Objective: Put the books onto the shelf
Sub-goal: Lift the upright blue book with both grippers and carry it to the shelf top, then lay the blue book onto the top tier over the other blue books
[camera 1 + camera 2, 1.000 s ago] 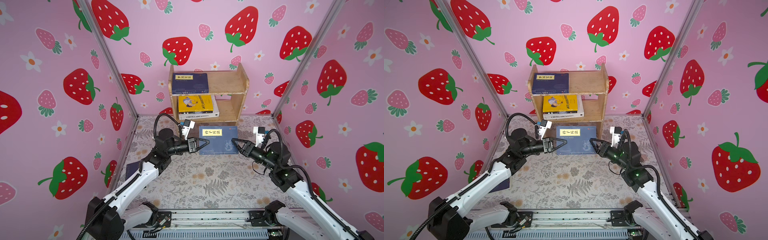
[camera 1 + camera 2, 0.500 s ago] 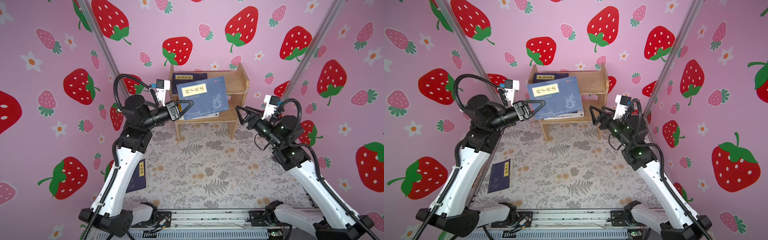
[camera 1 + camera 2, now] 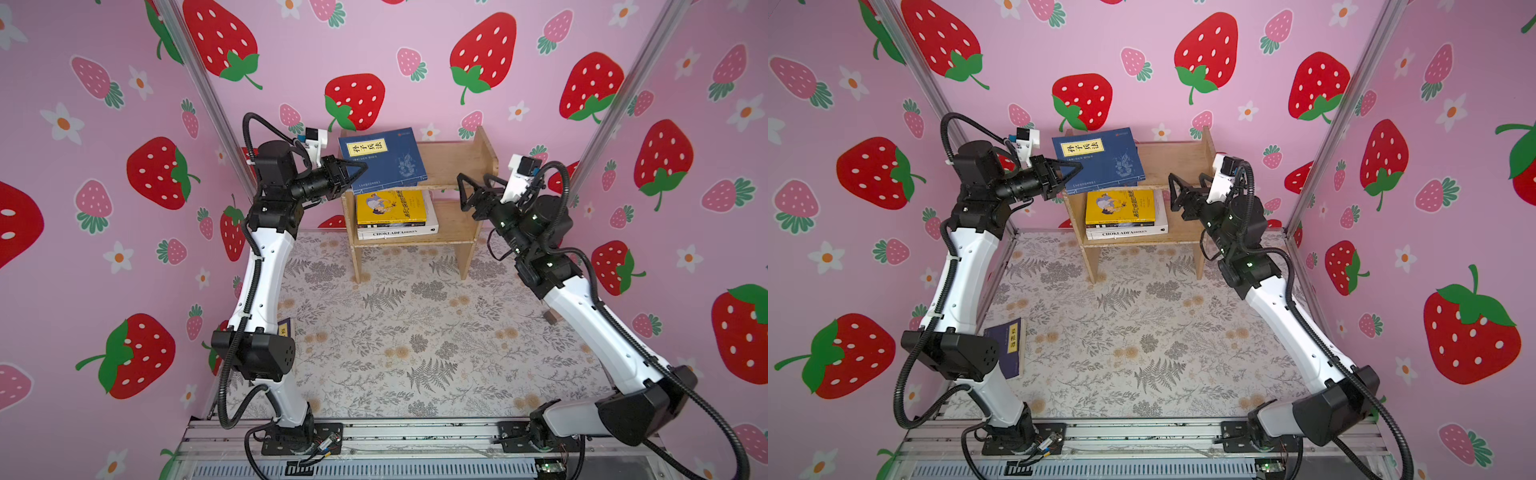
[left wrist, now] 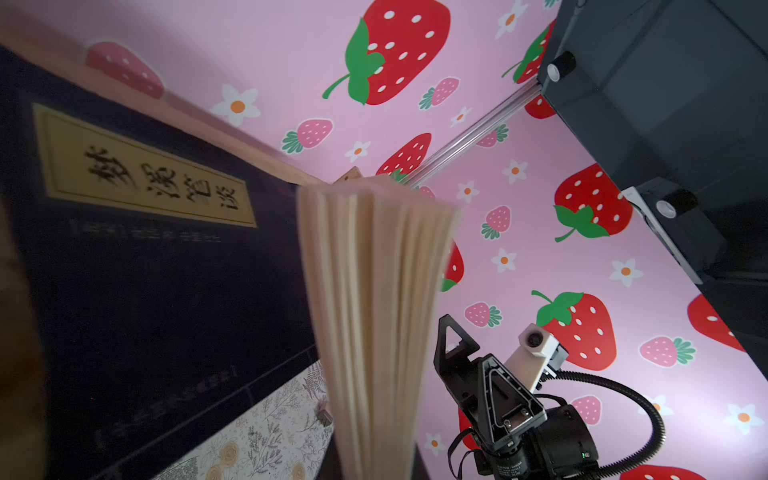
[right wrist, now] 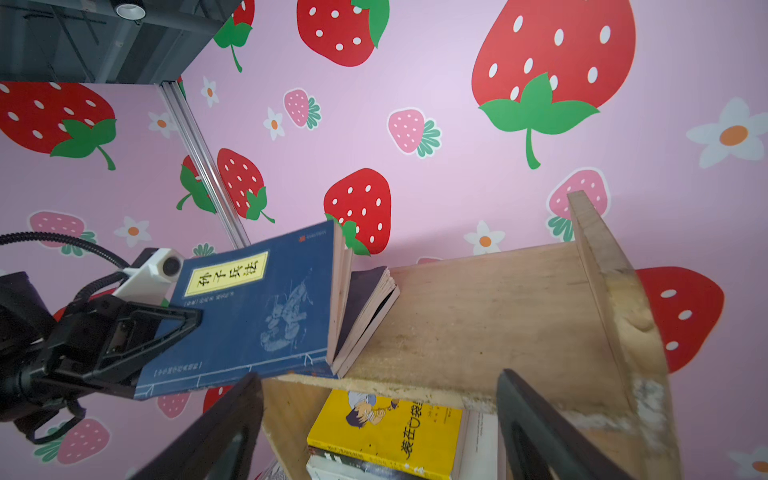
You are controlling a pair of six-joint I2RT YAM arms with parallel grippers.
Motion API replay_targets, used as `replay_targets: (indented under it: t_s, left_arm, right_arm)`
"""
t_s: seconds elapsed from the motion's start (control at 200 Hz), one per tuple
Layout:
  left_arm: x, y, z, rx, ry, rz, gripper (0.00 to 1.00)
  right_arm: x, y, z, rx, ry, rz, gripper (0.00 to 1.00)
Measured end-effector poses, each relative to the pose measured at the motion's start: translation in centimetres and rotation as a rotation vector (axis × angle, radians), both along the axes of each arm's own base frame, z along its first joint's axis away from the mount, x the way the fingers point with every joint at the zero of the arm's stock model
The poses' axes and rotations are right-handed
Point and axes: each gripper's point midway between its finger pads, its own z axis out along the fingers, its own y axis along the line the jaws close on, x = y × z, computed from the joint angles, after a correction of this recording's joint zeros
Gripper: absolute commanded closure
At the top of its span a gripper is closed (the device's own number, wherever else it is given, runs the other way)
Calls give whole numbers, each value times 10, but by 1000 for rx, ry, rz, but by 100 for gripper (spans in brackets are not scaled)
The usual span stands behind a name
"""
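Note:
The wooden shelf (image 3: 453,166) (image 3: 1179,162) (image 5: 498,311) stands at the back wall. My left gripper (image 3: 353,172) (image 3: 1069,170) is shut on a navy book (image 3: 386,160) (image 3: 1104,160) (image 5: 257,316). It is tilted over the top tier's left half, its far edge on another navy book (image 5: 370,299) (image 4: 145,249) lying there. A yellow book (image 3: 390,208) (image 3: 1121,205) (image 5: 386,432) tops a stack with the white Chokladfabriken (image 3: 395,233) on the lower tier. My right gripper (image 3: 473,185) (image 3: 1190,185) (image 5: 379,374) hangs open before the shelf's right part, holding nothing.
One more navy book (image 3: 1009,345) lies on the floral mat behind my left arm's elbow. A small brown block (image 3: 550,316) sits on the mat by my right forearm. Strawberry walls close in on both sides, and a metal rail (image 3: 415,436) runs along the front.
My left arm has lifted the navy book from mid-air in front of the shelf up to its top tier. My right gripper let go of it, opened wide and rose beside the shelf.

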Motion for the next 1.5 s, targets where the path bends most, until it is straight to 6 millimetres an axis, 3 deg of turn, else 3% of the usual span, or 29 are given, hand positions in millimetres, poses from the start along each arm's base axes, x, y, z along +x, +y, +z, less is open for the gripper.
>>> replay_targets:
  t_s: [0.09,0.265,0.47,0.8,1.126,1.316,1.501]
  left_arm:
    - [8,3,-6,4,29,9,100]
    - [5,9,7,4,12,20,100]
    - [6,17,8,5,22,36,100]
    - [23,21,-9,11,76,42,100]
    - [24,20,-9,10,79,28,95]
    - [26,20,-10,9,80,24,59]
    - [23,22,-4,11,55,19,41]
  right_arm:
    - [17,16,1,6,-9,8,11]
    - [46,44,-3,14,-8,24,12]
    - [67,74,-15,20,14,55,12]
    - [72,96,-9,47,17,102,15]
    - [72,118,-14,-32,12,54,17]
    - [74,129,-25,-115,31,-42,20]
    - [82,123,-32,-158,68,-153,21]
